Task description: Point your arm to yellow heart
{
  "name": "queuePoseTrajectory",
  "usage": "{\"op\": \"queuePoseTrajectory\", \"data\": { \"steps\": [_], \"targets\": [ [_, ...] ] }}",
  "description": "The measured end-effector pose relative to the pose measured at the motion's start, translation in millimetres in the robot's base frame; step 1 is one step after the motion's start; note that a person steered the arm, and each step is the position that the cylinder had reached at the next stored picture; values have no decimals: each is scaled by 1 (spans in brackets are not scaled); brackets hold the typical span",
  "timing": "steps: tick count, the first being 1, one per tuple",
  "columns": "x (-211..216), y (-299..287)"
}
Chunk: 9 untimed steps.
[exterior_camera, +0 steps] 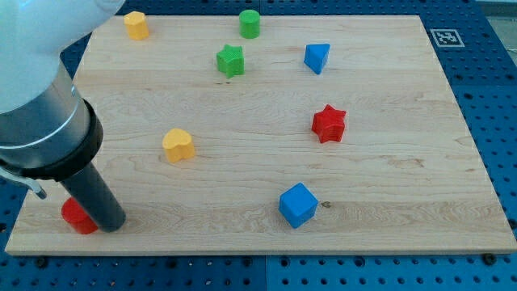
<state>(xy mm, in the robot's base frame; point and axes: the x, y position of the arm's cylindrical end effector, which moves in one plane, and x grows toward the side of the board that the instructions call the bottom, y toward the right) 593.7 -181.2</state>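
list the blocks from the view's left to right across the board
red block partly behind my tip → yellow block at the top → yellow heart → green star → green cylinder → blue cube → blue triangular block → red star

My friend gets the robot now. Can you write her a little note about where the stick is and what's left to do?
My tip: at the view's bottom left, right beside the small red block, whose shape is partly hidden.
Yellow heart-shaped block: up and to the view's right of the tip, apart from it, with bare wooden board between.
Done: nothing shows yet; the tip is not at the heart.
Left: slide the tip up and rightward to the heart.
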Motion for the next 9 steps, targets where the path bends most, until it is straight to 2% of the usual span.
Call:
{"op": "queuePoseTrajectory", "data": {
  "steps": [1, 2, 3, 7, 8, 9],
  "targets": [
    [0, 2],
    [0, 65],
    [0, 78],
    [-2, 78],
    [-9, 78],
    [-34, 78]
  ]
}}
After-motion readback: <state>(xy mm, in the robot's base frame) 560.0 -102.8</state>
